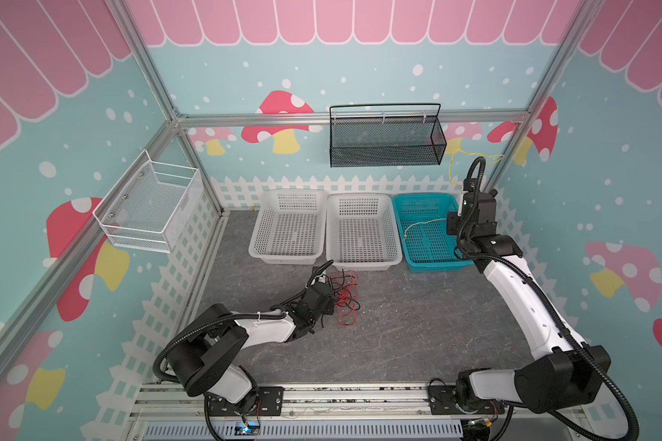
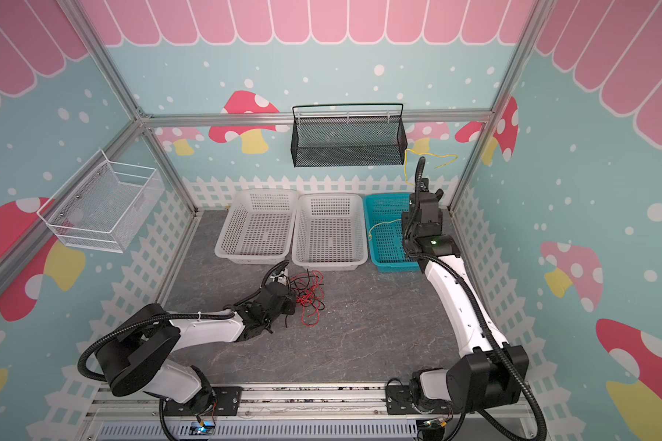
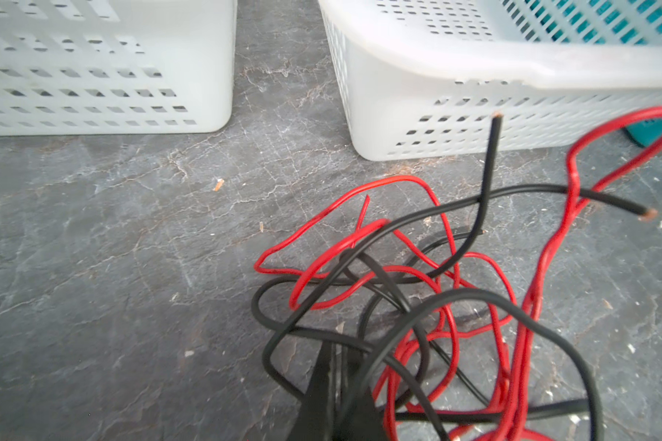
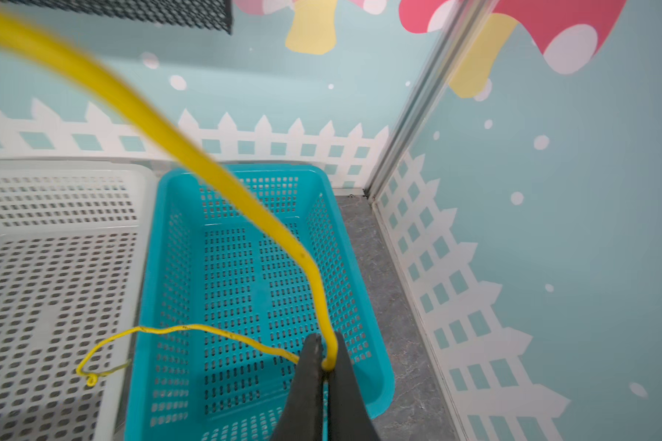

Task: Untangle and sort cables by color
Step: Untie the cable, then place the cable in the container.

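Note:
A tangle of red and black cables point(image 1: 344, 298) point(image 2: 308, 296) lies on the grey floor in front of the white baskets; in the left wrist view the red cable point(image 3: 398, 179) and black cable point(image 3: 490, 160) loop over each other. My left gripper point(image 3: 337, 366) point(image 1: 332, 302) is low at the tangle's left edge, shut, and a black strand seems to run into its jaws. My right gripper point(image 4: 327, 366) point(image 1: 466, 189) is raised over the teal basket point(image 4: 176, 214) point(image 1: 432, 265), shut on a yellow cable point(image 4: 245, 198) point(image 1: 453, 160). One end arcs up toward the back wall. The other end droops toward the basket's left rim.
Two white plastic baskets point(image 1: 283, 259) point(image 1: 364, 265) stand side by side left of the teal one along the back. A black mesh basket point(image 1: 386, 141) hangs on the back wall and a white wire basket point(image 1: 150, 206) on the left wall. Aluminium frame posts stand at the corners.

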You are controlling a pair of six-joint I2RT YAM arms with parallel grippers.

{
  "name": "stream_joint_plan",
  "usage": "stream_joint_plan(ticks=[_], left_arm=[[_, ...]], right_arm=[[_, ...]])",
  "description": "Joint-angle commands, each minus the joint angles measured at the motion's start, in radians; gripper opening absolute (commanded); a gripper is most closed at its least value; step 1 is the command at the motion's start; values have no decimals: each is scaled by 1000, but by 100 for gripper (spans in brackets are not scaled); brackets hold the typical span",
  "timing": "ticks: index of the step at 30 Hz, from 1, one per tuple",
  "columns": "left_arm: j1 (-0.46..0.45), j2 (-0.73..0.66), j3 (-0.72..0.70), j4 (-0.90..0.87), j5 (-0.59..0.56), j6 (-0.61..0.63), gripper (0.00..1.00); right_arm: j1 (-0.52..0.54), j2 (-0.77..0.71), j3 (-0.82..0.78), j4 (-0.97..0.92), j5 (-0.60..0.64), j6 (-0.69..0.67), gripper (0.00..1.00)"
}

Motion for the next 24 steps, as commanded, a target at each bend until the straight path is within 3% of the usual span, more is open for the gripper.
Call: stream_joint_plan(ticks=[1, 9, 24], left_arm=[[-3, -18, -13, 30, 10, 10, 0], [-3, -29, -27, 39, 14, 13, 0], [-3, -40, -30, 33, 10, 14, 0]], right_arm=[[-21, 69, 20, 18, 101, -45, 0], [-55, 230, 58, 45, 146, -149, 0], [-69, 607, 236, -173, -75, -227, 0]])
